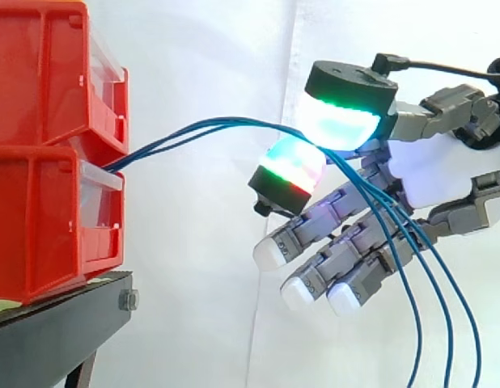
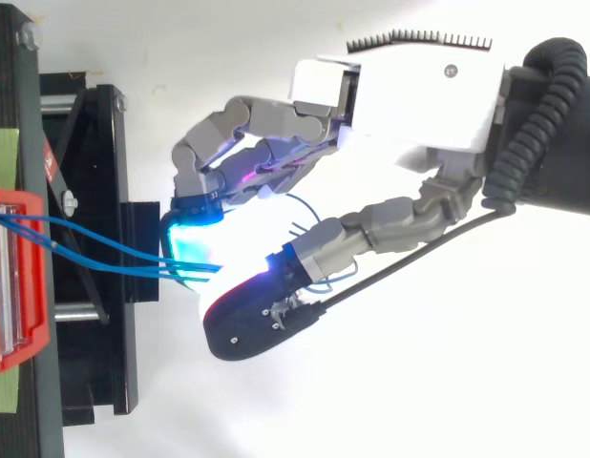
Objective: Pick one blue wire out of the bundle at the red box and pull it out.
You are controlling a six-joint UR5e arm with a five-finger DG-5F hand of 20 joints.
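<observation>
A bundle of thin blue wires (image 1: pixel 209 125) comes out between the two stacked red bins (image 1: pixel 48 81) at the left and arches rightwards. My hand (image 1: pixel 444 174) reaches in from the right. One thick pad glowing green and white (image 1: pixel 339 121) lies on top of the wires and a pad glowing green and red (image 1: pixel 294 166) sits under them, so the wires are pinched between the two. Past the pinch, three strands hang down across the palm (image 1: pixel 420 267). From above, the wires (image 2: pixel 104 250) run from the bin front to the cyan pad (image 2: pixel 190 243). The other fingers (image 1: pixel 302 291) point down-left, straight.
The bins rest on a black stand (image 1: pixel 56 331) with a bolt at its corner. A white curtain (image 1: pixel 201 267) hangs behind. In the top view the stand's black frame (image 2: pixel 94 191) lies between the bins and my hand (image 2: pixel 419 105).
</observation>
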